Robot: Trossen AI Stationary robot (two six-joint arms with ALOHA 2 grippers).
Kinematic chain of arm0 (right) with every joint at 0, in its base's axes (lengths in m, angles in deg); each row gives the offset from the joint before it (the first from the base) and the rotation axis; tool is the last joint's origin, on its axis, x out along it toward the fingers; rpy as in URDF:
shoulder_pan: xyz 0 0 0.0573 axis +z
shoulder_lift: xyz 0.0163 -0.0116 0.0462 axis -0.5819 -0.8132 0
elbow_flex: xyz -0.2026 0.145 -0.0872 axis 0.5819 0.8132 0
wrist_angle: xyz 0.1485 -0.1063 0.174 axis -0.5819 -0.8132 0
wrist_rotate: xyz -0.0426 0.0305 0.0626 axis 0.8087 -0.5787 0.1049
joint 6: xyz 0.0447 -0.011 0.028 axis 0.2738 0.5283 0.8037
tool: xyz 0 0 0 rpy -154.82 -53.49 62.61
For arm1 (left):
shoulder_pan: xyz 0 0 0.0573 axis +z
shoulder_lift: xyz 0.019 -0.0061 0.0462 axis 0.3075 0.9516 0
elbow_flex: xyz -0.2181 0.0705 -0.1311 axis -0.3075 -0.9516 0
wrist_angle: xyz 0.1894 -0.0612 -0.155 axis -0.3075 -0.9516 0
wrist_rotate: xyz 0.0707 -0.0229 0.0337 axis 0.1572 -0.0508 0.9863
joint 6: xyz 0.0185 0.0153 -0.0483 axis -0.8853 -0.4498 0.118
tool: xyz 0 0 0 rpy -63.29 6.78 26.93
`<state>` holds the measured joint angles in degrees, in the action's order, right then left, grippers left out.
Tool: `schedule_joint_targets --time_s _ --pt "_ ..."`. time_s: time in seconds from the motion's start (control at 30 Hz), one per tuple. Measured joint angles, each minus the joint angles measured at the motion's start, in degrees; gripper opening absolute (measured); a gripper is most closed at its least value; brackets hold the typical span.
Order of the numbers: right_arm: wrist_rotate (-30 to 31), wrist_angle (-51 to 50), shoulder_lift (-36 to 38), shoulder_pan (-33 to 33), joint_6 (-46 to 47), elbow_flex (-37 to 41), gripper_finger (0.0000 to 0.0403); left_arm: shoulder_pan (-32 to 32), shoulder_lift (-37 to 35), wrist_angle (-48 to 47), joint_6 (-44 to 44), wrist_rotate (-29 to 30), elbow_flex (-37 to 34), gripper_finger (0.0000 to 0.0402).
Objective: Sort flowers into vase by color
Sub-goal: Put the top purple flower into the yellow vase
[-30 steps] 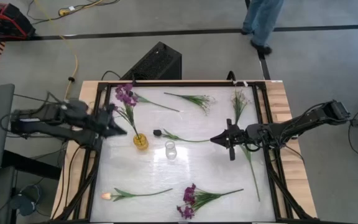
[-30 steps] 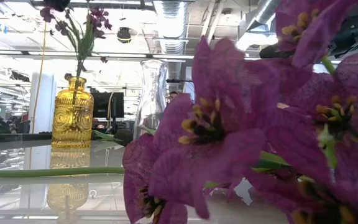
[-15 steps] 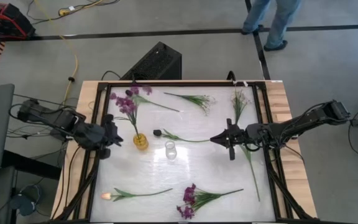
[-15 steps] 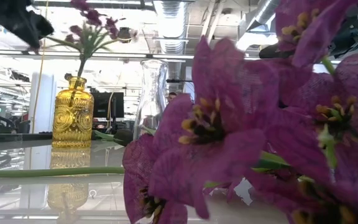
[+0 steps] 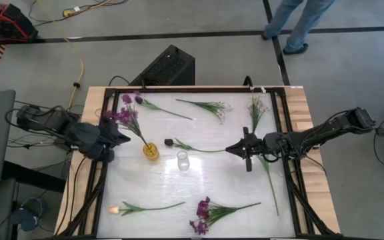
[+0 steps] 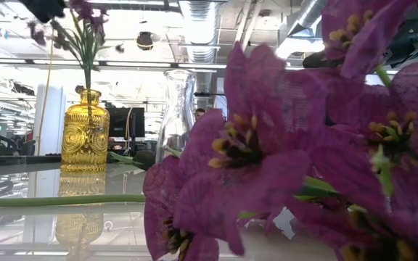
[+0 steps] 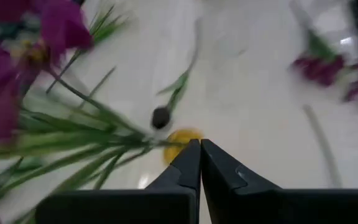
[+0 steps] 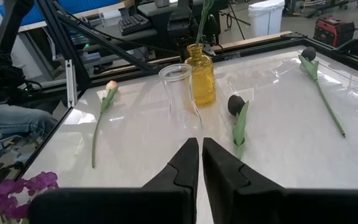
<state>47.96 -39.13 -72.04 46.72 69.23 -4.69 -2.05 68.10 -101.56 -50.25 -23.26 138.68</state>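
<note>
A purple flower [image 5: 123, 116] stands with its stem in the yellow vase [image 5: 151, 151] and leans toward the table's left. My left gripper [image 5: 120, 131] is shut beside its upper stem, left of the vase. The clear vase [image 5: 183, 161] stands just right of the yellow one, with nothing in it. A dark bud flower [image 5: 169, 142] lies on the table, its stem running toward my right gripper [image 5: 229, 149]. That gripper hovers shut with nothing between its fingers [image 8: 191, 155]. My left gripper is shut next to the purple flower's upper stem [image 7: 98, 115], which crosses in front of the fingertips. I cannot tell whether the fingers touch it.
Flowers lie flat around the table: a dark purple bud [image 5: 127, 99] and two white sprigs [image 5: 213, 107] [image 5: 255, 107] at the far side. An orange tulip [image 5: 115, 210] and a purple cluster [image 5: 202, 217] lie near the front. A long stem [image 5: 269, 177] lies at the right.
My left gripper has drawn back from the yellow vase toward the table's left edge and has tipped. The purple flower has stayed in the vase and swung, its blossoms now leaning toward the table's left. A person walks past beyond the table.
</note>
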Motion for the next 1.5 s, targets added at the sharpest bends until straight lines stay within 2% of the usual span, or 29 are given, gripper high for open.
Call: schedule_joint_targets --time_s 0.27,0.37,0.47,0.7,0.87,1.0,1.17,1.4,1.5 --pt "0.0 0.0 0.0 0.0 0.0 0.0 0.0051 0.0 -0.5 6.4 -5.3 -3.3 5.3 0.0000" --pt "0.0 0.0 0.0 0.0 0.0 0.0 0.0051 0.0 -0.6 2.8 -6.1 -4.9 5.6 0.0000" --pt "0.0 0.0 0.0 0.0 0.0 0.0 0.0051 0.0 0.9 1.6 -5.7 -3.4 4.5 0.0000" --pt "0.0 0.0 0.0 0.0 0.4 0.0 0.0051 -0.6 6.1 -6.3 -7.3 -9.4 4.2 0.0000" --pt "0.0 0.0 0.0 0.0 0.5 0.0 0.0051 -1.1 9.4 -13.0 -6.1 -4.9 7.7 0.0000" --pt "0.0 0.0 0.0 0.0 0.6 0.0 0.0051 -1.1 11.9 -19.2 0.5 -4.1 11.3 0.0000" --pt "0.0 0.0 0.0 0.0 0.3 0.0 0.0051 -1.1 15.8 -27.8 5.2 -3.0 11.9 0.0000" --pt "0.0 0.0 0.0 0.0 0.0 0.0 0.0051 -1.1 23.8 -30.4 8.3 7.9 11.9 0.0000" --pt "-0.1 0.0 0.0 0.1 0.0 0.0 0.0051 -1.1 25.8 -30.5 10.7 10.2 9.9 0.0000"
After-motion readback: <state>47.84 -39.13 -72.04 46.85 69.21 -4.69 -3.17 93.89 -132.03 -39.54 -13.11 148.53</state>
